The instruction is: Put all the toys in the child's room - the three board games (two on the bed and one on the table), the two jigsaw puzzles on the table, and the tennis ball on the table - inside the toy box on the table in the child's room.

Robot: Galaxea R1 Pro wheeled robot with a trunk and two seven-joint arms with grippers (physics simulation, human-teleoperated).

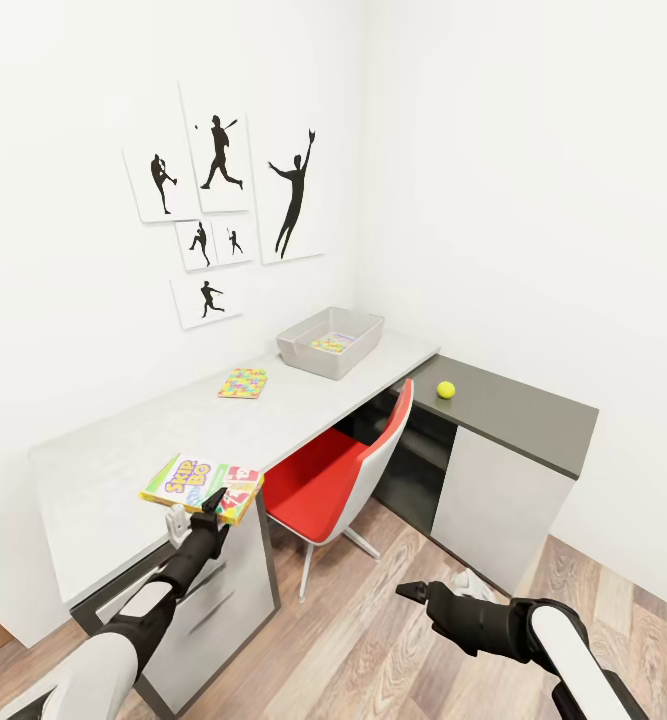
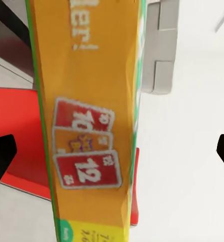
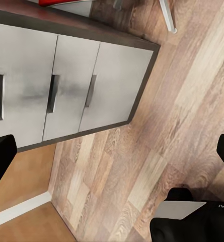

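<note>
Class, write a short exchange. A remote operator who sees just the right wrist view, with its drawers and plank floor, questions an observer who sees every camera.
Operator: Where is the Skip-Bo box?
Observer: The Skip-Bo box lies at the near edge of the table, with the left gripper open around it.
Operator: And the tennis ball?
Observer: The tennis ball sits on the table's dark corner section, apart from the toy box.

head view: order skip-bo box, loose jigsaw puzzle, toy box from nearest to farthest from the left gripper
1. Skip-Bo box: at the left gripper, on the table's near edge.
2. Jigsaw puzzle: mid-table.
3. Toy box: far end, near the corner.
</note>
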